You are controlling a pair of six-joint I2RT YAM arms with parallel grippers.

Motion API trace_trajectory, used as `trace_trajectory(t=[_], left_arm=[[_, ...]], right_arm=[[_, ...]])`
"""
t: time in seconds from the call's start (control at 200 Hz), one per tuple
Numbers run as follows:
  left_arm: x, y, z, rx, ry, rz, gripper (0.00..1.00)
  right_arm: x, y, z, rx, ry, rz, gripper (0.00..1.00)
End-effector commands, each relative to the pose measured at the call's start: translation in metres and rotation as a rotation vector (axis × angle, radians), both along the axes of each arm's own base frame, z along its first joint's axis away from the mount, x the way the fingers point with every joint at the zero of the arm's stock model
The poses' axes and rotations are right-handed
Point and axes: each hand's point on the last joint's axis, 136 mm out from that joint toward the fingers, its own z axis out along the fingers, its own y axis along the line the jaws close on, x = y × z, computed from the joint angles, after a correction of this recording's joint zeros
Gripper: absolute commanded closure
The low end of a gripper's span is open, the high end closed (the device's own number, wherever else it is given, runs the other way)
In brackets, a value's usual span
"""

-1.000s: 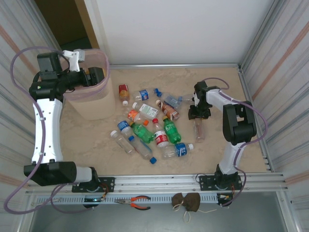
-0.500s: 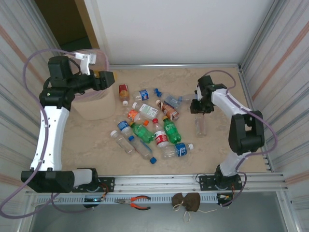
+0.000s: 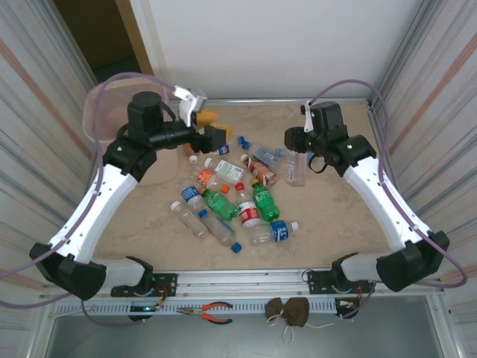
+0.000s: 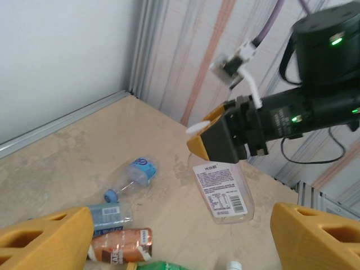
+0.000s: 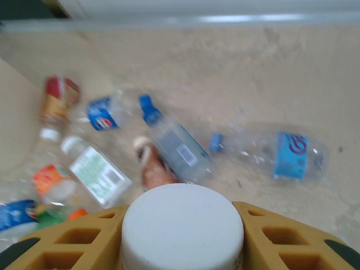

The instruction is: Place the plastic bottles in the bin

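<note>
Over a dozen plastic bottles (image 3: 220, 203) are lying in a loose heap around the middle of the beige table (image 3: 141, 216): green ones, brown ones, and clear ones with blue, red and orange labels. One more, a clear bottle (image 3: 296, 165) with a white printed label, is held upright just right of the heap. The right gripper (image 3: 294, 143) has its yellow fingers (image 5: 270, 236) pinched on the neck right under the white cap (image 5: 183, 228). Can't tell if its base touches the table. The left gripper (image 3: 212, 128) hovers over the far left edge of the heap, fingers (image 4: 48, 236) spread wide with nothing between them, facing across at that held bottle. The bin (image 3: 95, 113), pale pink and see-through, sits in the far left corner, partly behind the left arm and well apart from the right gripper.
</note>
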Motion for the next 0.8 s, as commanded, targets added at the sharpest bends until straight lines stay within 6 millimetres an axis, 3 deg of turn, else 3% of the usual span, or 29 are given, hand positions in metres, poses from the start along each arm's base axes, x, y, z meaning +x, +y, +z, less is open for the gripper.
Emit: trace_trajectory(t=[0.0, 0.14, 0.306, 0.486, 0.797], left_arm=[[0.008, -0.019, 0.001, -0.004, -0.081, -0.002, 0.16], [0.001, -0.052, -0.007, 0.0, -0.076, -0.068, 0.12], [-0.003, -0.084, -0.013, -0.021, -0.054, -0.119, 0.09], [-0.008, -0.114, -0.021, -0.02, -0.025, -0.171, 0.08], [-0.01, -0.14, -0.018, -0.051, 0.004, -0.22, 0.04]], right_arm=[[-0.001, 0.007, 0.058, 0.126, -0.166, -0.047, 0.61], [-0.011, 0.015, 0.092, 0.188, -0.271, -0.047, 0.62], [-0.022, 0.017, 0.115, 0.239, -0.361, -0.061, 0.63], [-0.03, 0.016, 0.126, 0.27, -0.403, -0.069, 0.62], [-0.033, 0.018, 0.128, 0.27, -0.414, -0.066, 0.62]])
